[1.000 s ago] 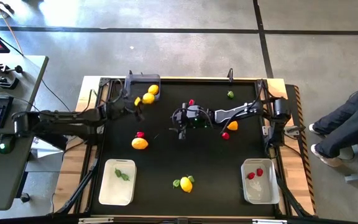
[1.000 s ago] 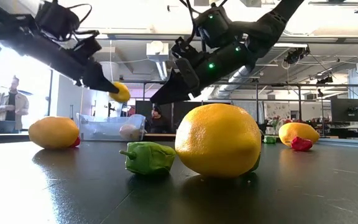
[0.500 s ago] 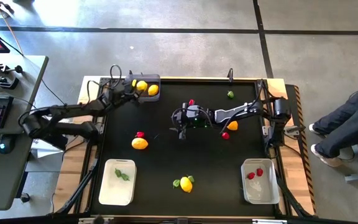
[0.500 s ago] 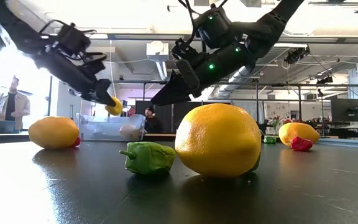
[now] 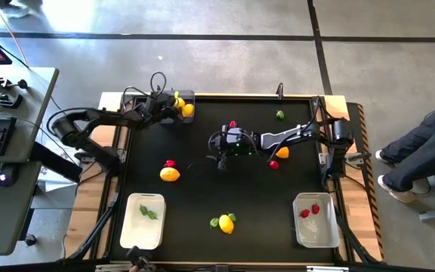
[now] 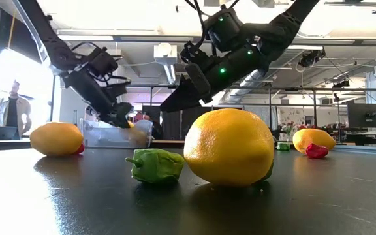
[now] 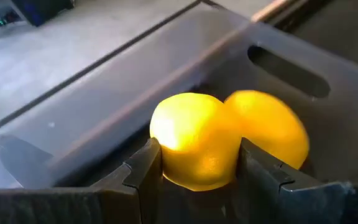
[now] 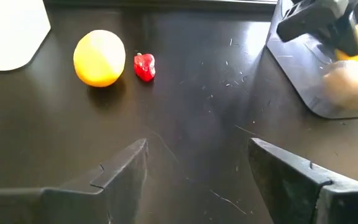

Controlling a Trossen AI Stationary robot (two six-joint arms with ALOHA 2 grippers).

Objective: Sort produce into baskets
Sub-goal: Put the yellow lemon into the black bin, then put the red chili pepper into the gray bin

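The dark grey basket (image 5: 181, 98) stands at the table's far left. My left gripper (image 5: 171, 105) reaches into it, shut on a yellow lemon (image 7: 194, 140), which sits beside another lemon (image 7: 269, 127) in the basket. In the low view the left gripper (image 6: 119, 117) is low at the basket (image 6: 113, 134). My right gripper (image 5: 219, 151) hovers open and empty over the table's middle; its wrist view shows its gap (image 8: 197, 168) above bare tabletop. My left gripper pinches the yellow lemon between its two fingers, one finger (image 7: 145, 168) on each of two opposite sides (image 7: 166, 158). The fingers slant down into the basket from the table's left. The lemon is inside the basket; whether it rests on the floor, I cannot tell.
A lemon (image 5: 170, 174) with a red piece (image 5: 170, 163) lies left of centre. A lemon (image 5: 226, 224) with green pieces is at the near middle. An orange (image 5: 282, 152), red pieces and a green piece (image 5: 280, 115) lie right of centre. White baskets (image 5: 131, 234) (image 5: 327, 230) stand at the near corners.
My left gripper has carried the lemon toward the table's far edge, from beside the dark grey basket to over it, and has gone down into the basket, staying shut on the lemon. My right arm has kept still.
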